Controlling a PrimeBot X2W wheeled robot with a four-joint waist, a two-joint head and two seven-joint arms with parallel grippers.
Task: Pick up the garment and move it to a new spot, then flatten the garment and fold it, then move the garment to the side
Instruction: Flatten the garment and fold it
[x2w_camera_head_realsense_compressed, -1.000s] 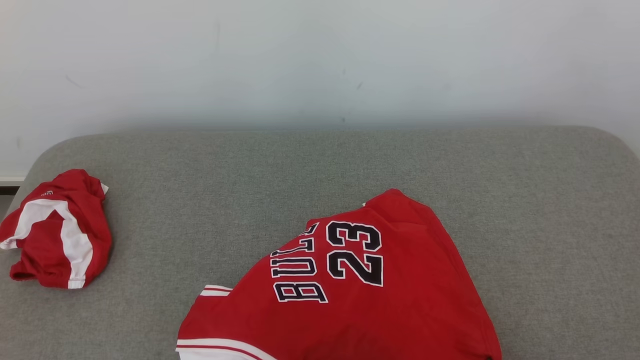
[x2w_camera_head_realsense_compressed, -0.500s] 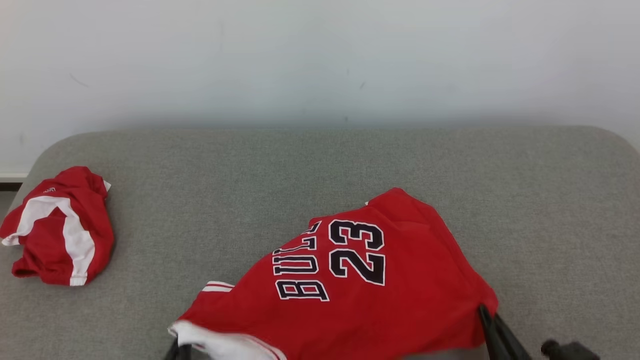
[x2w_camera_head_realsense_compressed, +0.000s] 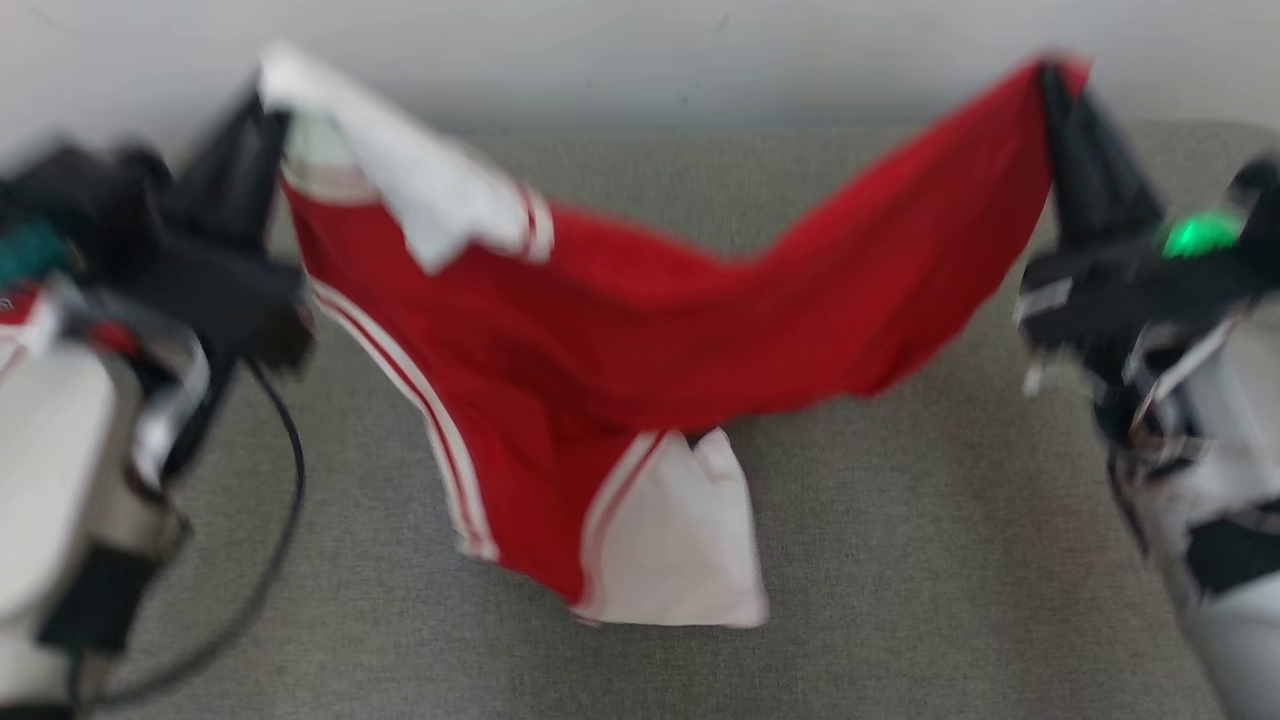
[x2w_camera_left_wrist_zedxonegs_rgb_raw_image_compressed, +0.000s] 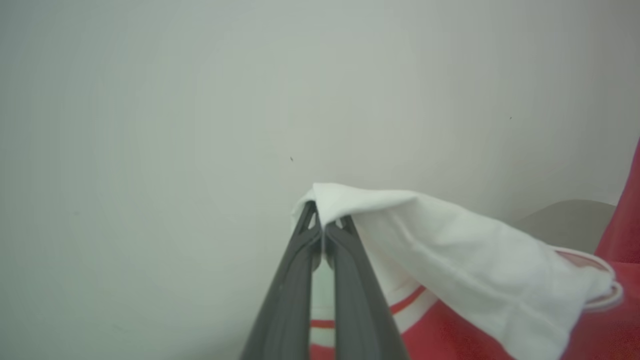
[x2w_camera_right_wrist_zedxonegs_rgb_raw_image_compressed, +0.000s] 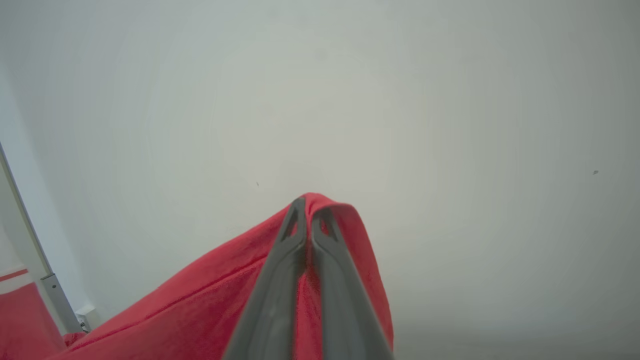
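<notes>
The garment, a red jersey with white panels and stripes, hangs in the air between my two grippers above the grey cushion. My left gripper is shut on a white-edged corner at the upper left; the left wrist view shows its fingers pinching the white cloth. My right gripper is shut on a red corner at the upper right, and the red fabric drapes over its fingertips. The garment's middle sags, and a white panel dangles low.
A pale wall stands close behind the cushion. A black cable loops beside my left forearm. Bare cushion lies below and to the right of the hanging cloth. The head view is blurred.
Both grippers have risen with the garment, lifting it off the cushion and spreading it between them. The head view has shifted, and the other red garment at the far left is now mostly hidden behind my left arm.
</notes>
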